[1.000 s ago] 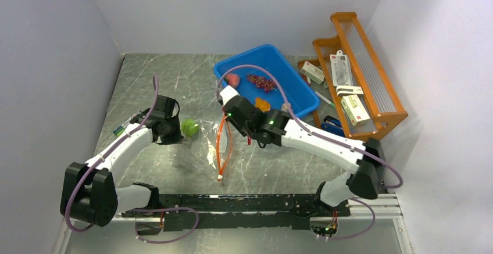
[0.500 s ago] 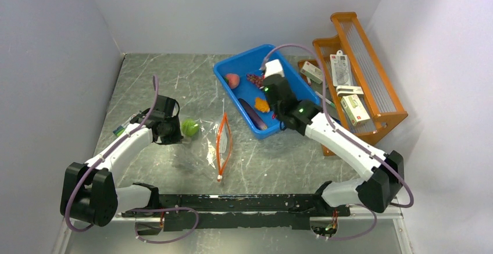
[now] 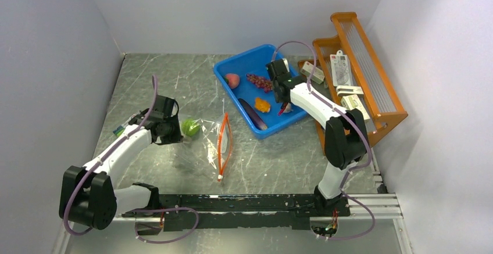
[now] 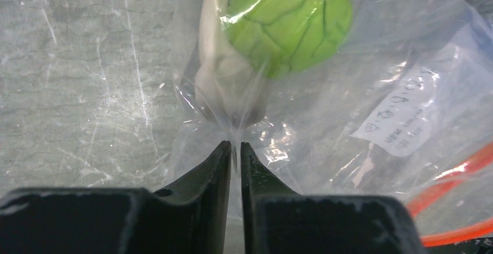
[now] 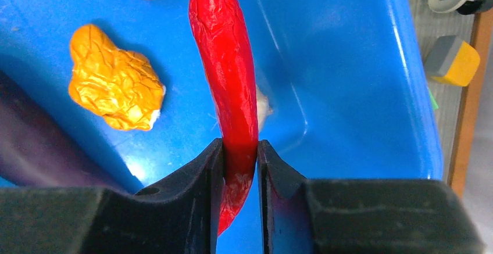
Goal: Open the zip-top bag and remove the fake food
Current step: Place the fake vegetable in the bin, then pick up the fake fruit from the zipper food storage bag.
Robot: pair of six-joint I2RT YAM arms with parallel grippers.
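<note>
**Handling.** The bag (image 3: 206, 146) is thin, crinkly film. Judge it light, limp and slippery. It will fold rather than lift flat, so the firmest hold is likely the stiffer zip strip (image 3: 222, 143) or a pinched corner. The food looks like smooth, hard plastic, and is probably light. The green ball (image 4: 288, 21) is likely to roll once free. The slim pepper (image 5: 229, 91) is best gripped across its shaft.

**Position.**
- The bag lies left of the surface (image 3: 145, 79) centre. Its strip runs from far to near on the side facing the right edge.
- The ball and a beige bulb (image 4: 224, 85) sit inside the bag at its closed end.
- The left claw (image 4: 235, 146) stands at that end. Its jaws are almost together, with a fold of film pinched between the tips. The bulb is just beyond the tips and the ball is behind the bulb.
- The right claw (image 5: 240, 146) is clamped on the lower shaft of the pepper. It holds the pepper above the floor of the bin (image 3: 256, 57), at the far right of the surface and well apart from the bag.
</note>
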